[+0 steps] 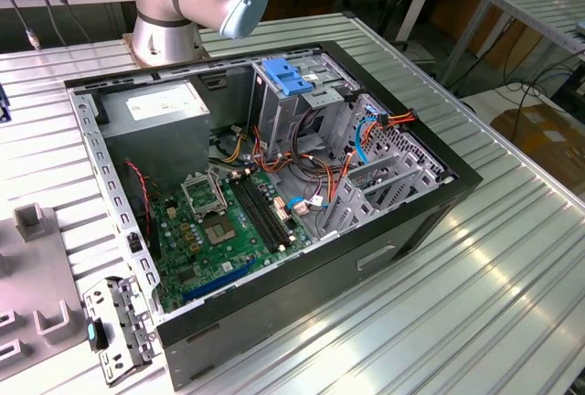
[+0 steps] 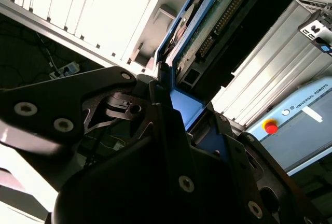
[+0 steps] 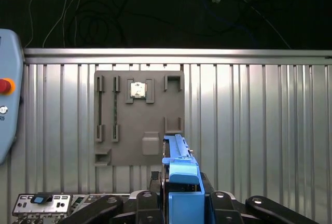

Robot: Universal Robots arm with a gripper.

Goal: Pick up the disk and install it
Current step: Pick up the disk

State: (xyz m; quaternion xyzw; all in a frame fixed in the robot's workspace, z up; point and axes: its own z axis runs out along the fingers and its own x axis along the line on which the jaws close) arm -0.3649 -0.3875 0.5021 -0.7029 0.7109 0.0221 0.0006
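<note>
Status: disk (image 3: 179,157) gripped.
You see the gripper (image 3: 181,195) clenched on the disk's blue carrier rails, holding it edge-on above the grey fixture plate (image 3: 139,123).

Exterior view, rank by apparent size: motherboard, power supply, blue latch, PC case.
1. PC case
2. motherboard
3. power supply, not far behind the motherboard
4. blue latch

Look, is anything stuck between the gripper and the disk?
No, nothing visible. In the first wrist view the gripper is shut right on the disk, with the disk's blue rail held between its fingers.
</note>
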